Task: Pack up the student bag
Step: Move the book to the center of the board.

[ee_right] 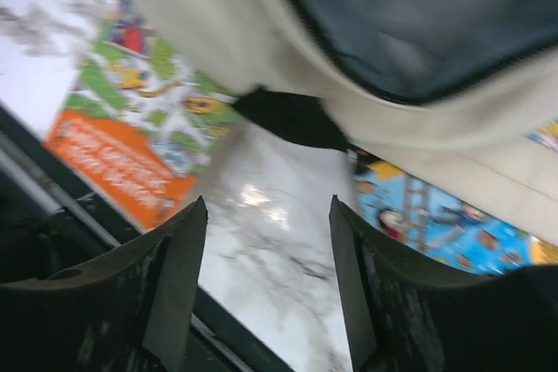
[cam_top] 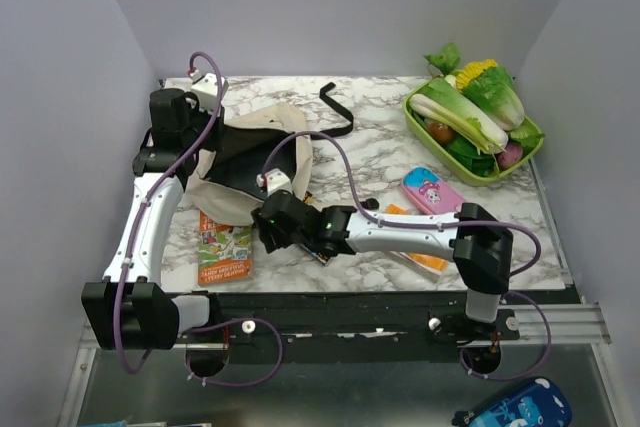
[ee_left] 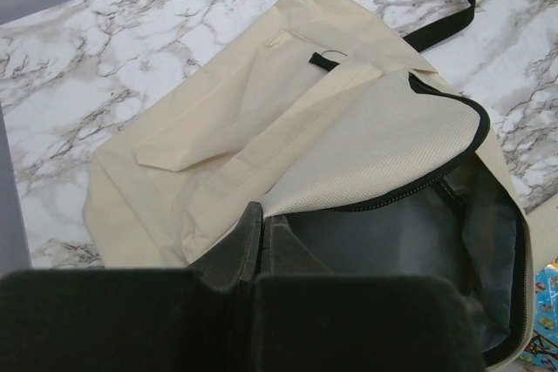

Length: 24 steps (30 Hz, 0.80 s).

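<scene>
Top: the student bag lies far-left on the tabletop. Its long axis runs roughly near-left to far-right, and the dark mouth faces near-right. The black strap trails off on the far side. An orange-banded book touches its near edge, lettering too small to read. The pink case and green veg basket sit close together, right.

Left wrist: left tool is clenched at the mouth's rim (we can't tell if fabric is pinched). Grey lining shows.

Right wrist: right tool is released with nothing between its fingers, over bare marble. A blue picture book sits partly under the bag. The book text is blurred.
</scene>
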Each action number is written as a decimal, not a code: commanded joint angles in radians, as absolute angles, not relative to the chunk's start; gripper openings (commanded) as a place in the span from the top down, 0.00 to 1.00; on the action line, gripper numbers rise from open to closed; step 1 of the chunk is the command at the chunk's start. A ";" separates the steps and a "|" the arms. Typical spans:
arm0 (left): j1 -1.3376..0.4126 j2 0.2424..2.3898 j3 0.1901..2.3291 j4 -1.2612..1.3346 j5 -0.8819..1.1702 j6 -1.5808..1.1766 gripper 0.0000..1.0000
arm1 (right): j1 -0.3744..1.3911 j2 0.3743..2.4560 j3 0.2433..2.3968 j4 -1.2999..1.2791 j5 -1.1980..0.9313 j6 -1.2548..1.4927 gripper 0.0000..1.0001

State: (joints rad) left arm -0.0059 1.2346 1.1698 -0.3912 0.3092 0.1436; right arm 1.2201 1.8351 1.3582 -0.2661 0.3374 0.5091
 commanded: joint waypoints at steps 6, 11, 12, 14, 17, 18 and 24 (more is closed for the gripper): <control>0.023 1.221 1.198 -0.342 0.336 0.133 1.00 | 1.293 2.002 1.454 -0.085 0.117 0.259 0.33; 0.023 1.232 1.212 -0.360 0.341 0.135 1.00 | 1.296 2.143 1.606 -0.129 0.026 0.190 0.33; 0.025 1.235 1.213 -0.367 0.341 0.137 1.00 | 1.296 2.157 1.644 -0.130 0.015 0.181 0.34; 0.026 1.235 1.213 -0.371 0.342 0.140 1.00 | 1.296 2.186 1.670 -0.132 0.006 0.157 0.34; 0.025 1.235 1.209 -0.382 0.351 0.144 1.00 | 1.298 2.200 1.697 -0.112 -0.032 0.130 0.35; 0.026 1.233 1.204 -0.385 0.353 0.146 1.00 | 1.296 2.219 1.706 -0.112 -0.034 0.126 0.35; 0.026 1.230 1.204 -0.391 0.351 0.153 1.00 | 1.298 2.321 1.804 -0.212 -0.078 0.097 0.34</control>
